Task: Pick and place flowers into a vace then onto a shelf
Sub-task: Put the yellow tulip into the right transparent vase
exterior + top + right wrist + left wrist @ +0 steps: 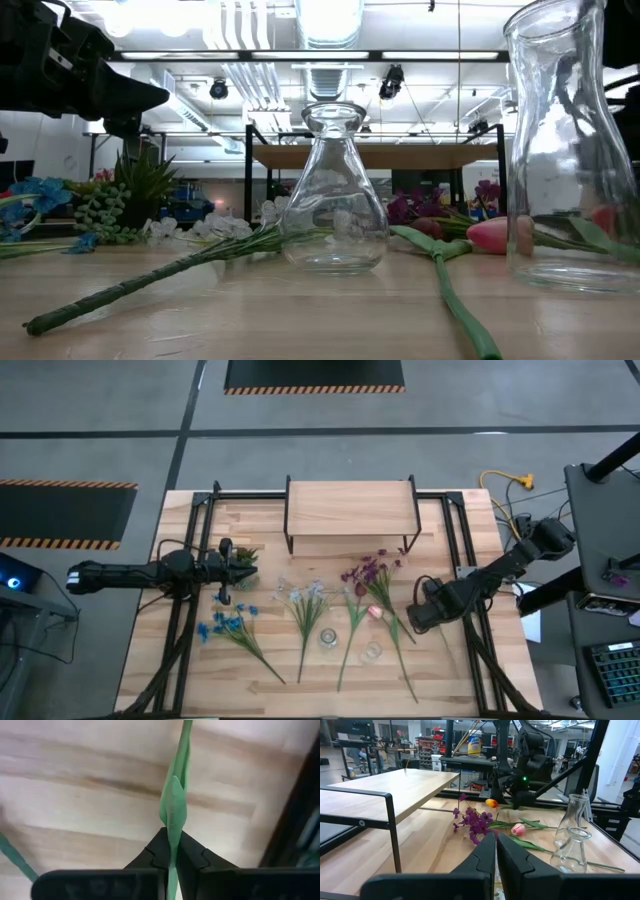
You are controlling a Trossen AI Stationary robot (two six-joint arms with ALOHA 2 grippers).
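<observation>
Loose flowers lie across the tabletop: blue blooms (225,624), white-lilac ones (305,598), purple ones (366,573) and a pink tulip (375,612). Two clear glass vases (328,641) (372,652) stand upright near the table's front edge. The low wooden shelf (350,508) stands at the far edge. My right gripper (415,618) is low over the table, right of the tulip, and shut on a green stalk. From the left wrist view, a yellow bloom (491,802) shows beside it. My left gripper (223,574) hovers shut and empty beside a small potted plant (243,556). My right gripper pinches a thin green stalk with a leaf (173,815) between its two fingers. The stalk runs forward out of the fingertips, along the fingers, over the wooden tabletop. How far the stalk is lifted cannot be told.
Black metal frame bars (462,550) run along both sides of the tabletop. Long green stems (150,278) sprawl between the vases (335,200) (570,150). Bare wood lies between the shelf legs and the flowers. Cables and a desk sit beyond the right edge.
</observation>
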